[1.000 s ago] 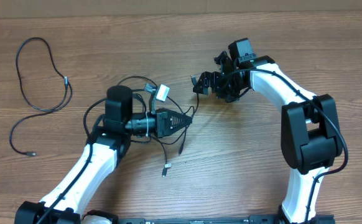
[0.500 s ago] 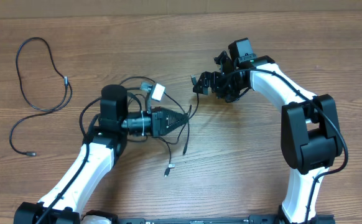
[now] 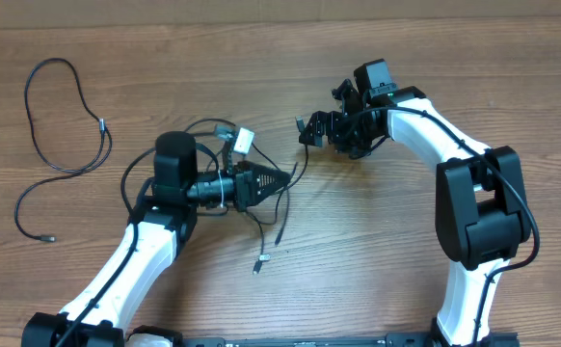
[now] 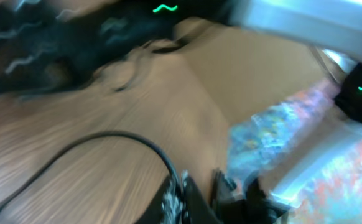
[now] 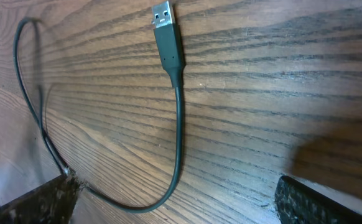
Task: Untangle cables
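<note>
A tangle of thin black cables [image 3: 252, 207] lies at the table's middle, with a black plug [image 3: 245, 141] at its top and small plug ends [image 3: 258, 262] trailing toward me. My left gripper [image 3: 288, 178] points right, shut on one cable of the tangle. The left wrist view is blurred, but a black cable [image 4: 125, 140] curves into the closed left gripper [image 4: 199, 199]. My right gripper [image 3: 307, 130] stands open just up and right of the tangle. In its wrist view a cable with a silver USB plug [image 5: 167, 34] loops on the wood between the wide right gripper [image 5: 181, 202] fingers.
A separate thin black cable [image 3: 64, 125] lies looped at the far left, one end [image 3: 47, 237] near the left edge. Thicker black cords run along both white arms. Cardboard [image 3: 280, 10] lines the table's far edge.
My left arm has shifted and turned slightly, moving the gripped cable a little with it. The right arm has not moved.
</note>
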